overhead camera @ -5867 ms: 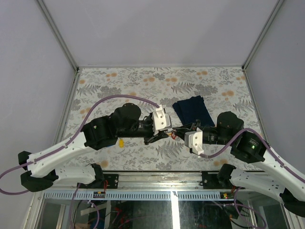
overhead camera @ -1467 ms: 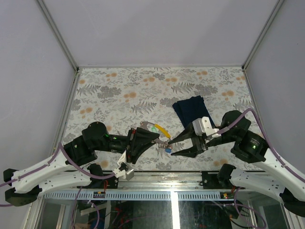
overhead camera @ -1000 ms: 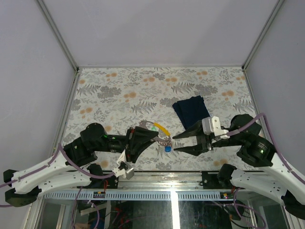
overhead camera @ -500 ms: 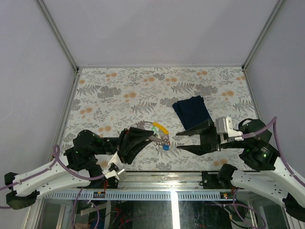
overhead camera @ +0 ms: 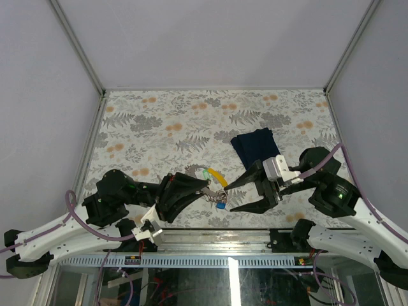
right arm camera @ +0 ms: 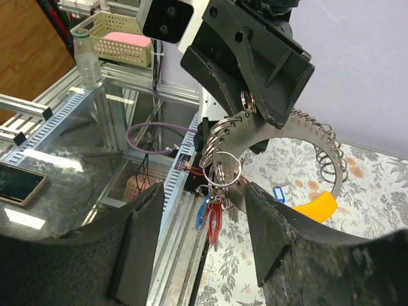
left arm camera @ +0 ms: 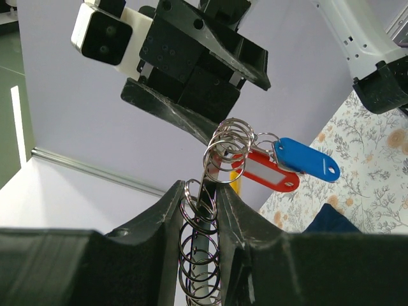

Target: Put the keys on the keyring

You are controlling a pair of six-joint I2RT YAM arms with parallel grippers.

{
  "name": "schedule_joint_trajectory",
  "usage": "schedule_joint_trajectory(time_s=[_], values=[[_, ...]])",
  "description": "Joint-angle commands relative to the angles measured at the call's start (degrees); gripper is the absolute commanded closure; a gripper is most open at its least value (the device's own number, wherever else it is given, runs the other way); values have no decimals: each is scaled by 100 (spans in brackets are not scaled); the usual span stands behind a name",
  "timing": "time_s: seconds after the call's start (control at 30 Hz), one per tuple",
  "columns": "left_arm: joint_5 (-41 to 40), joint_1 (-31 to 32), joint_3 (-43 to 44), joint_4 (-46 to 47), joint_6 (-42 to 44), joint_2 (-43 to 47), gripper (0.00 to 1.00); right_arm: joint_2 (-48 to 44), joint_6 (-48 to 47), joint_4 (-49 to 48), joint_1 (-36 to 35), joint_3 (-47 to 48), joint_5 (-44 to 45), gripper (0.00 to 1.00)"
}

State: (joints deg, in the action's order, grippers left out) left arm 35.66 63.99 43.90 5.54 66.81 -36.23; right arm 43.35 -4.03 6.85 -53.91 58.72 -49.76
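Left claw (left arm camera: 203,199) is nearly closed, clamping the keyring (left arm camera: 220,150) edge-on above the table's (overhead camera: 159,121) near edge, mid-width. A red tag (left arm camera: 264,173) and a blue tag (left arm camera: 306,159) hang off it. Right claw (overhead camera: 228,198) is spread wide, straddling the ring's loops, gripping nothing.

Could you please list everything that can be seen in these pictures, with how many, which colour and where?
keyring: one, silver, toothed rim, held up between the two arms.
red tag: one, red, hanging on the keyring.
blue tag: one, blue, hanging beside the red tag.
yellow tag: one, yellow, on the keyring.
small blue tag: one, blue, lying on the table; its key is too small to tell.
cloth: one, dark navy, folded, on the table.
table: one, grey floral pattern with orange spots.
left fingers: two, black, clamped on the keyring.
right fingers: two, black, apart, either side of the keyring's small rings.
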Motion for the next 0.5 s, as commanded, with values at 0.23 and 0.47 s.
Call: schedule_joint_trajectory(time_s=[0.23, 0.47], values=[[194, 14, 297, -13, 147, -43, 100, 227, -21, -390, -5, 281, -397, 40], [93, 14, 287, -32, 157, -24, 100, 213, 90, -483, -11, 270, -631, 43]])
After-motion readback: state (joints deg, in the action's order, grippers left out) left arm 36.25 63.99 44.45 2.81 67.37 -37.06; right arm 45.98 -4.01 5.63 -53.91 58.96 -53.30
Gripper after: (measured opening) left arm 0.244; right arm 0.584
